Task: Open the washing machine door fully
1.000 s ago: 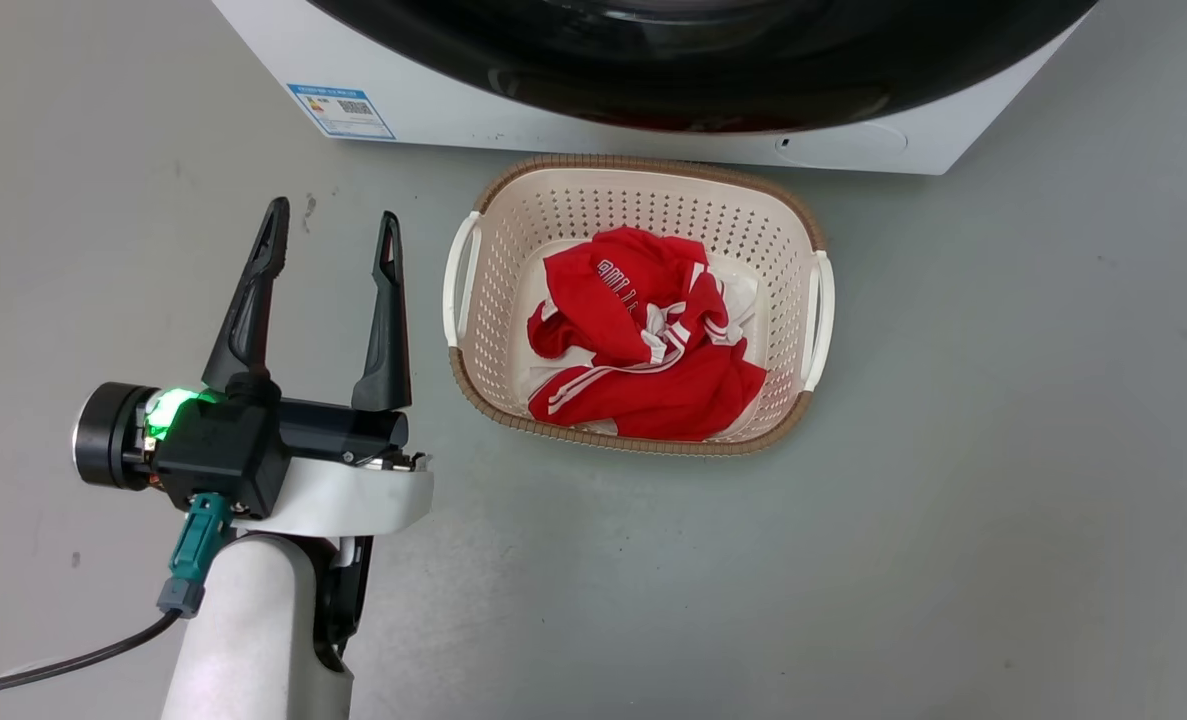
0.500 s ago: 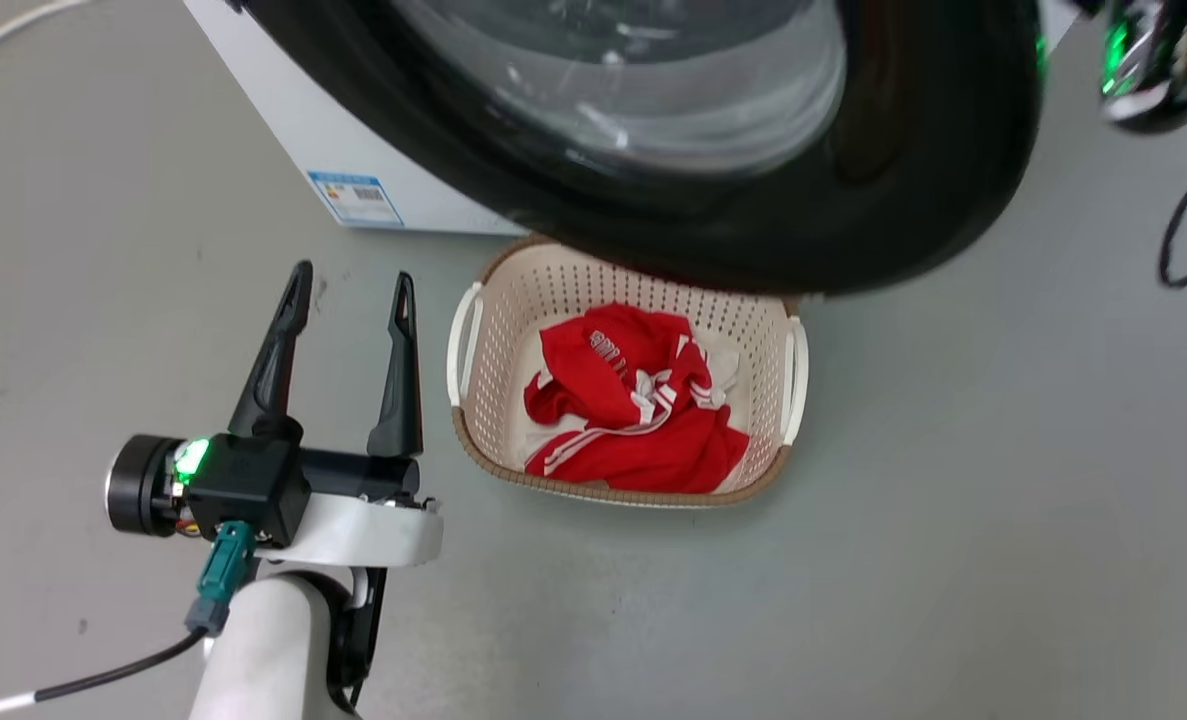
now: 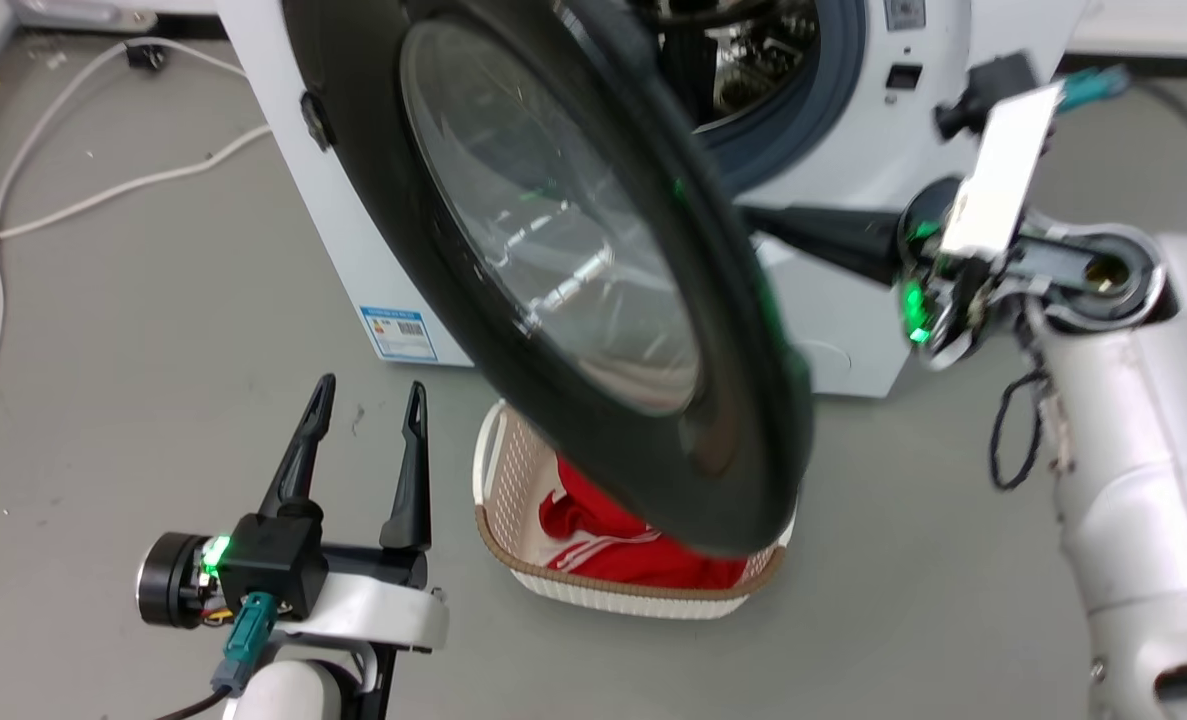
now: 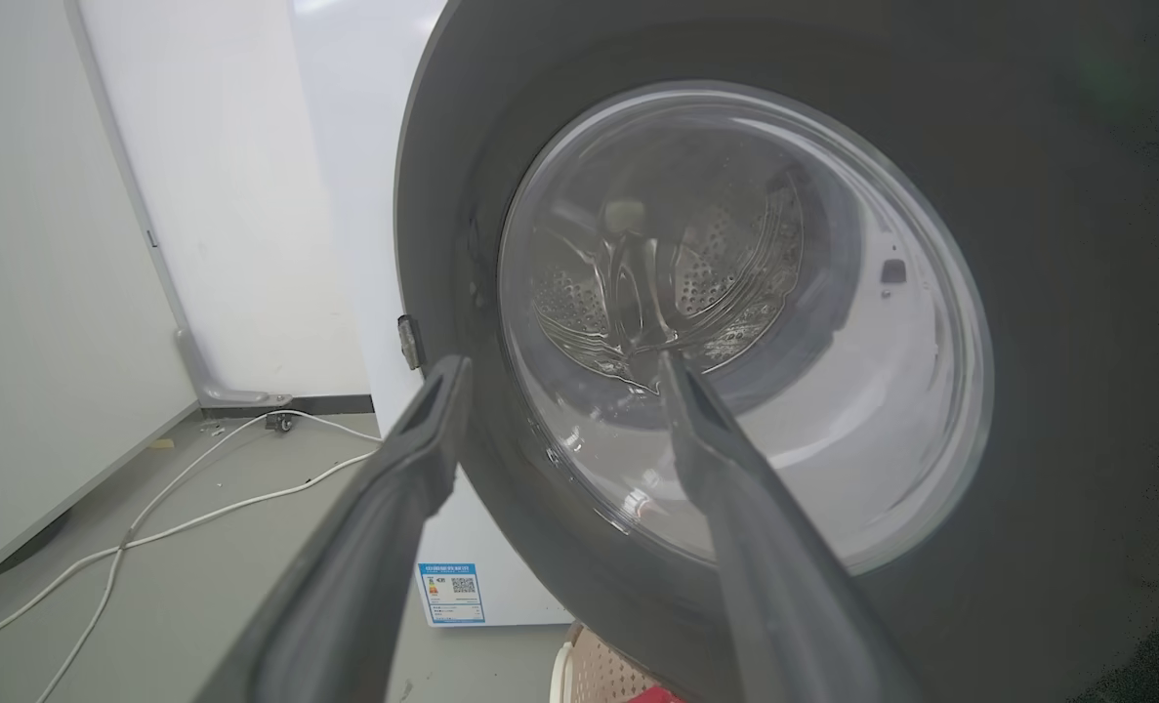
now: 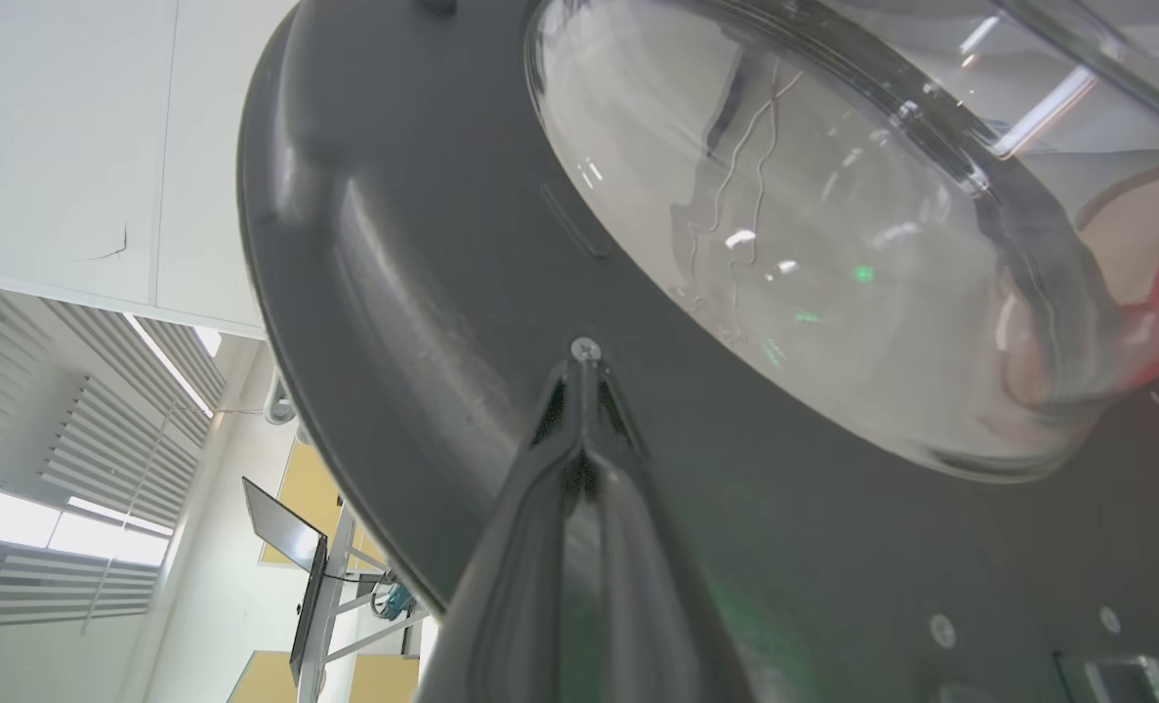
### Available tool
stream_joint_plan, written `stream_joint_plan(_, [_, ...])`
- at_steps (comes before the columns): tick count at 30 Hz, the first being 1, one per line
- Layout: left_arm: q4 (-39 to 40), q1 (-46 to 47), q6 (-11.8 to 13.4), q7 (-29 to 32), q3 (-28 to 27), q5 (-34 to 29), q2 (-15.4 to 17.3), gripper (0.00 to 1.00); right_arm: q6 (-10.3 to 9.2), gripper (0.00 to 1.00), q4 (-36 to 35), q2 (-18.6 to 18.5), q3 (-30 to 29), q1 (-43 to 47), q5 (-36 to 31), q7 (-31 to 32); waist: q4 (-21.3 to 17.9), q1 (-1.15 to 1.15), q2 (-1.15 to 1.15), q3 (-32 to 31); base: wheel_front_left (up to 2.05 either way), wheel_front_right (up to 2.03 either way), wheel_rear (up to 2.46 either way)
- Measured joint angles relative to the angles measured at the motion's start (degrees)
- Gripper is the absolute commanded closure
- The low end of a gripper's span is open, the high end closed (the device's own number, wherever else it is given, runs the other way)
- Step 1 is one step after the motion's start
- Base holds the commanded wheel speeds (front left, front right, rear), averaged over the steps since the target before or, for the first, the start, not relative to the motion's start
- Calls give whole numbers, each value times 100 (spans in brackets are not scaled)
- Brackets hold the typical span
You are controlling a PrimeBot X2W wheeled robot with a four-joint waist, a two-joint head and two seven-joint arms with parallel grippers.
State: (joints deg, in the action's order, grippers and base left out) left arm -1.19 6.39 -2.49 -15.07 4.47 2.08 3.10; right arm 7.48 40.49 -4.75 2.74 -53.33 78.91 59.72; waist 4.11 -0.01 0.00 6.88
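Black and glossy, the washing machine door (image 3: 553,240) stands partly open from the washing machine (image 3: 353,270), its inner face at the tips of the right gripper (image 5: 584,366), whose pinched-together fingers could skid off that slick plastic, while the left gripper (image 3: 371,385) hangs spread wide, holding nothing.

White arms (image 3: 1133,500), black fingers (image 3: 408,470), green lights (image 3: 215,553)

Glossy black washing machine door (image 3: 723,440); clear glass bowl (image 3: 553,220); perforated plastic basket (image 3: 513,480).
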Motion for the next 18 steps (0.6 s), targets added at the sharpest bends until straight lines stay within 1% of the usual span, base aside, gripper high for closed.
stream_joint_plan(5, [-35,-152,16,0,11,21,-5,0,0,100,-449,147,342,512,307,91,48,0,0,-258,0,0,0])
stream_joint_plan(8, [-53,-235,20,0,23,27,-7,0,0,100,-709,134,805,797,749,47,51,0,0,-376,0,0,0])
stream_joint_plan(12, [-73,-287,20,0,48,36,-11,0,1,100,-988,177,1553,1042,1243,-285,62,-1,0,-477,0,0,0])
stream_joint_plan(15, [-77,-304,16,0,55,62,-11,0,1,100,-1073,182,1902,1118,1448,-575,48,0,0,-503,0,0,0])
stream_joint_plan(18, [-77,-337,14,0,55,64,-11,0,1,100,-1136,172,2082,1172,1552,-903,12,0,0,-520,0,0,0])
